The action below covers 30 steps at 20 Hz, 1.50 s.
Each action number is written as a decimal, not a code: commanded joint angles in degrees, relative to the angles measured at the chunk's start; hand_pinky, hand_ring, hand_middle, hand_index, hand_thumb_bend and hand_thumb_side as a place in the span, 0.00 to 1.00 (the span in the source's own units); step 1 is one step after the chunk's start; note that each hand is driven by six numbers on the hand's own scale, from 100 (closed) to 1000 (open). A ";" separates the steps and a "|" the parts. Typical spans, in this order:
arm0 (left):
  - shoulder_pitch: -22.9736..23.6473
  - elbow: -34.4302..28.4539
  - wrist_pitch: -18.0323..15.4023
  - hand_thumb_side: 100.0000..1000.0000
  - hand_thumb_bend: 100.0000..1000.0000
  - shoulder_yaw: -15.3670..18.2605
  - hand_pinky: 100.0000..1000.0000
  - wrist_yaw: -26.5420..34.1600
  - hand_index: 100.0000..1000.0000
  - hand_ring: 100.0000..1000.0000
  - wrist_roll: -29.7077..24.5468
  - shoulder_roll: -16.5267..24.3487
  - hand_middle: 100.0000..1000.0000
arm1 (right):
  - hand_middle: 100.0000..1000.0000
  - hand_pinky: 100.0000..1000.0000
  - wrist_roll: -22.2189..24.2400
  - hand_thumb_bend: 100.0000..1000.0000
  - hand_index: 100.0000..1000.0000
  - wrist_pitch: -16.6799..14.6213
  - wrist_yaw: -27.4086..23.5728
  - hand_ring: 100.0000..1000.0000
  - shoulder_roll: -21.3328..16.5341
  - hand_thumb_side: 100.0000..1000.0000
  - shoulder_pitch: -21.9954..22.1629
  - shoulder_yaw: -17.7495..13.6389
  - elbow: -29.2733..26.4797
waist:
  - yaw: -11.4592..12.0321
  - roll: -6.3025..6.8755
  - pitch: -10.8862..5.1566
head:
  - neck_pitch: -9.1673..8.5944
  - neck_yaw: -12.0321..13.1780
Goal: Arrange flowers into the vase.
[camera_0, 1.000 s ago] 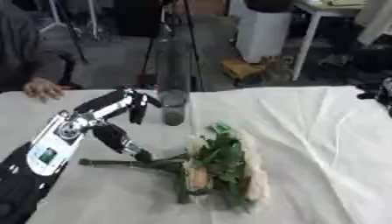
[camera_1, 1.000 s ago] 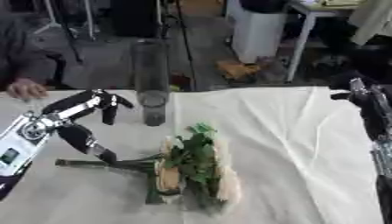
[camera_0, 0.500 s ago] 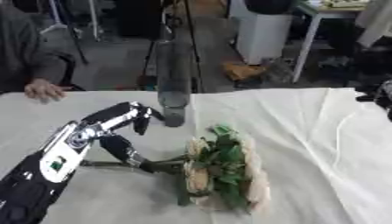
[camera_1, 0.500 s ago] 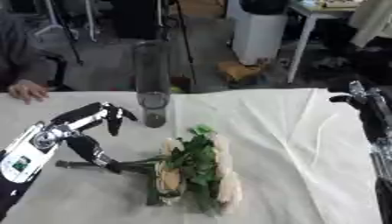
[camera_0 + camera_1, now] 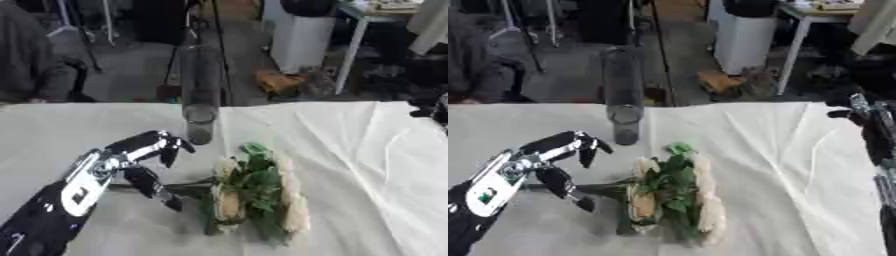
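Note:
A bunch of cream flowers (image 5: 254, 192) with green leaves lies flat on the white tablecloth, stems (image 5: 179, 189) pointing left. A tall clear glass vase (image 5: 200, 95) stands upright just behind it. My left hand (image 5: 140, 161) hovers over the stem ends, fingers spread above and thumb reaching down beside the stems, holding nothing. My right hand (image 5: 870, 127) shows at the right edge of the right eye view, far from the flowers; its fingers reach left.
The white cloth (image 5: 350, 150) covers the table and is wrinkled at the right. A person's sleeve (image 5: 35, 65) shows at the far left edge. Beyond the table are a tripod, a white cabinet (image 5: 302, 35) and floor clutter.
My left hand has come down and to the right from beside the vase to just over the flower stems. The flowers and vase have not moved; the camera tilted slightly.

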 commanded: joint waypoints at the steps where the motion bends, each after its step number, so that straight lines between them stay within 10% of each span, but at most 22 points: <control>1: -0.71 0.37 -0.55 0.53 1.00 0.07 0.46 -1.55 0.80 0.43 0.87 -0.12 0.28 | 0.69 0.64 0.08 0.00 0.68 -0.22 -0.54 0.71 -1.14 0.87 -1.03 -0.10 -1.00 | -0.09 -0.12 -0.48 | -0.40 0.23; 30: 0.50 5.11 -1.16 0.56 1.00 0.35 0.44 -7.72 0.81 0.40 -0.43 -2.21 0.30 | 0.68 0.64 0.21 0.00 0.68 -0.32 -0.86 0.71 -1.16 0.87 -0.79 -0.23 -0.85 | -0.23 -0.23 -0.27 | -0.27 0.16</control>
